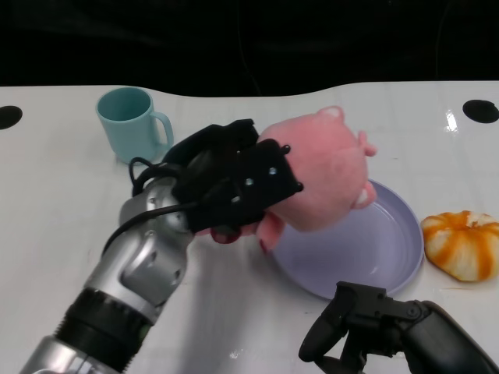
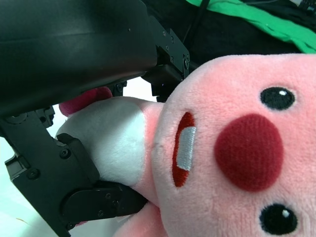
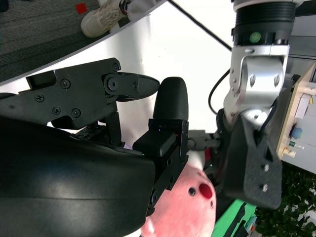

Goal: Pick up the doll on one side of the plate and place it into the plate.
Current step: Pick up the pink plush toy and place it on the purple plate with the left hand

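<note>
Head view: your left hand (image 1: 234, 183) grips the pink plush doll with a red nose and black bead eyes (image 1: 323, 175), holding it off the white tabletop (image 1: 47, 202) and over the far-left rim of the round lavender plate (image 1: 374, 249). From this angle the doll's body overlaps the plate's left portion, though part of it hangs beyond the rim toward the arm. Whether any part of the doll touches the plate cannot be told.

Left wrist view: the black fingers (image 2: 89, 197) close around the doll's white belly and lower body, with the face turned toward the camera (the hold looks firm, judged from how deeply the plush is seated in the hand).

Your right hand (image 1: 359, 323) hovers over the near edge of the tabletop, just short of the plate, holding nothing; its fingers are curled downward, and the right wrist view shows them closed together.

Bystanders: a teal ceramic mug (image 1: 132, 123) stands behind the left arm, and an orange-and-white striped pumpkin-shaped object (image 1: 461, 243) lies just right of the plate.

Progress: the pick-up appears done and the carry nearly so. What is left for you, by this reading, is to bring the doll further over the plate's middle, lower it, and release.
</note>
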Robot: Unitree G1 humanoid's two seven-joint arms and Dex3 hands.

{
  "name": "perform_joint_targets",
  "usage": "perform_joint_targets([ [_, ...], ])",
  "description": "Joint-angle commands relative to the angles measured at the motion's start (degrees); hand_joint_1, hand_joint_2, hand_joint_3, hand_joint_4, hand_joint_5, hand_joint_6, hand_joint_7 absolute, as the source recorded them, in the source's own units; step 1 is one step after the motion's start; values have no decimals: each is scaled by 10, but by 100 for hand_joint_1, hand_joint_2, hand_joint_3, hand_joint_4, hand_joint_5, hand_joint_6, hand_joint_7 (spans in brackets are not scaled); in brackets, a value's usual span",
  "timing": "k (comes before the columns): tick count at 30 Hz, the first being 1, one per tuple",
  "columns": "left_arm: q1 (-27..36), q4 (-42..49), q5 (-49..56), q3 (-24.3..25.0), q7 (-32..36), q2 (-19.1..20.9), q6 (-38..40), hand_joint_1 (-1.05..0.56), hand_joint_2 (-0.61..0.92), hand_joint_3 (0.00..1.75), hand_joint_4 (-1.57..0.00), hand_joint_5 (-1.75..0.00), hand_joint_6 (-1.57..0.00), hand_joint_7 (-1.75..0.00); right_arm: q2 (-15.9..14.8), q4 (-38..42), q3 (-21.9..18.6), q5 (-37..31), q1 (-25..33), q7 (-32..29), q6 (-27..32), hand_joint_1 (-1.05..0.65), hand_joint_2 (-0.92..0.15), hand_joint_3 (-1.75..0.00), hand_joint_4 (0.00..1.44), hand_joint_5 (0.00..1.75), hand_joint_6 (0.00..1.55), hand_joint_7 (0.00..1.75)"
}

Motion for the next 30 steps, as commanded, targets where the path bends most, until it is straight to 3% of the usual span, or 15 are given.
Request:
perform_joint_targets([
  [1, -29, 22, 12, -12, 4, -20, 19, -20, 45, 117, -96, -175, -71, -175, -1, 1, -1, 0, 4, -4, -8, -25, -92, -31, 68, 153, 61, 125],
  [10, -56, 89, 33, -46, 19, -63, 16, -22, 54, 102, -90, -175, -63, -175, -2, -12, 4, 0, 12, -3, -1, -24, -92, -31, 68, 152, 61, 125],
  [13, -63, 106, 23, -35, 23, -83, 19, -17, 50, 101, -87, -175, -68, -161, -4, -15, 4, -2, 13, -1, 2, -25, -92, -31, 68, 152, 61, 125],
  [14, -64, 110, 19, -30, 24, -87, 18, -19, 52, 91, -83, -175, -73, -132, -5, -16, 3, -3, 13, -1, 3, -25, -92, -31, 68, 152, 61, 125],
  [15, -64, 113, 10, -23, 23, -92, 12, -19, 54, 86, -82, -175, -75, -120, -6, -17, 3, -3, 13, 0, 4, -25, -92, -32, 68, 152, 61, 125],
  [16, -65, 116, -2, -16, 18, -97, 6, -20, 60, 72, -80, -162, -77, -93, -6, -18, 2, -2, 14, 1, 5, -25, -92, -32, 68, 152, 61, 125],
  [17, -66, 118, -9, -13, 14, -99, 1, -24, 74, 49, -75, -161, -77, -56, -6, -19, 1, -1, 14, 1, 6, -24, -92, -32, 68, 152, 61, 125],
  [19, -65, 114, -24, -10, -1, -98, -11, -28, 87, 26, -68, -159, -76, -24, -7, -20, 0, -1, 14, 2, 6, -24, -92, -31, 69, 152, 61, 126],
  [20, -64, 108, -24, -16, -12, -93, -13, -33, 90, 23, -55, -151, -69, -15, -7, -20, -1, -1, 14, 3, 6, -24, -92, -31, 69, 152, 62, 126],
  [21, -63, 102, -20, -23, -19, -88, -14, -46, 91, 23, -29, -111, -54, -6, -8, -20, -1, -1, 14, 3, 6, -24, -92, -31, 69, 151, 62, 126],
  [24, -61, 83, 8, -52, -33, -73, -2, -67, 92, 27, -8, -59, -32, -1, -9, -20, -4, 1, 14, 4, 5, -24, -92, -30, 70, 151, 62, 126],
  [30, -55, 49, 59, -102, -60, -39, 4, -82, 92, 33, 0, -22, -14, 0, -10, -21, -10, 4, 17, 6, 5, -23, -92, -30, 70, 151, 62, 126],
])
